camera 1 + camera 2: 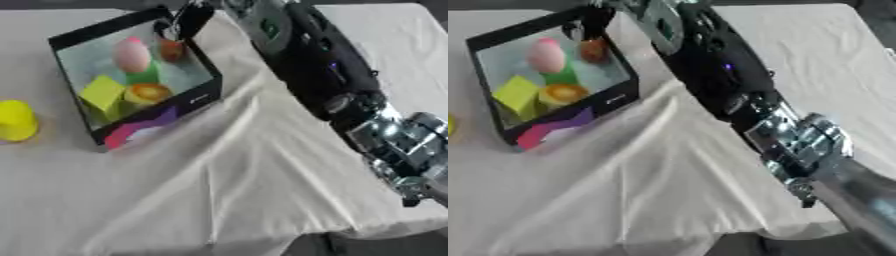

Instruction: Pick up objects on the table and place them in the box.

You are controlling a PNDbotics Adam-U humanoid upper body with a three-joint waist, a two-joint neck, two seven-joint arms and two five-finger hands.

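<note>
**Right hand over the box, one cup left outside**

Left eye view: our right hand (185, 21) hangs over the box's (203, 97) far corner, above a reddish object (171, 50); we cannot tell whether its fingers grasp it. The yellow cup (16, 120) sits left of the box, apparently inverted, axis vertical. We judge it light, rigid, best gripped around its sides.

Right eye view: the cup (451, 125) barely shows, left of the box.

The right robot hand (179, 25) over the box (206, 97) is too blurred to read its fingers.
</note>
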